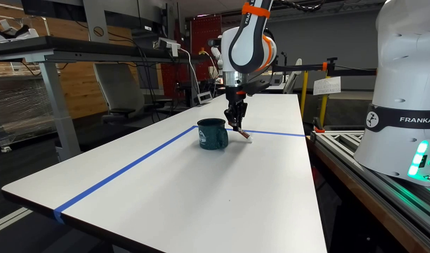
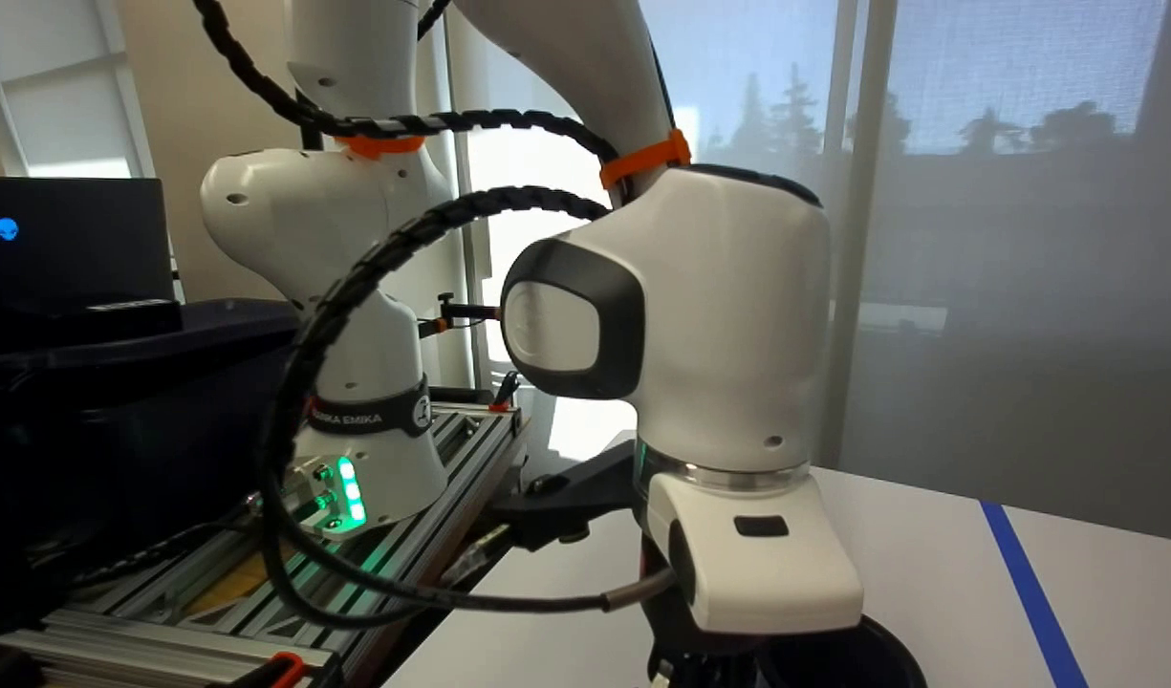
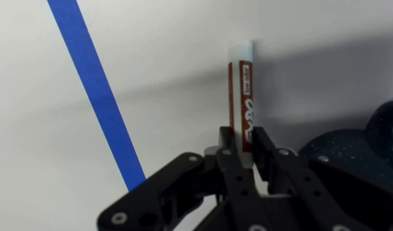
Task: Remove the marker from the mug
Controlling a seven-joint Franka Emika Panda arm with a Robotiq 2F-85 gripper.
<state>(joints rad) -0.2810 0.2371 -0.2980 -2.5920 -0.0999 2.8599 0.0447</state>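
The marker is red-brown and white with a white end. My gripper is shut on it in the wrist view, with the white end sticking out beyond the fingertips. In an exterior view the gripper holds the marker tilted, white end down, close to the table; I cannot tell if it touches. The dark teal mug stands upright just beside the gripper, and the marker is outside it. The mug also shows at the right edge of the wrist view and as a dark rim in an exterior view.
The white table carries blue tape lines, one running near the gripper in the wrist view. The robot base stands on a metal frame along the table's edge. A desk and chair are beyond the table.
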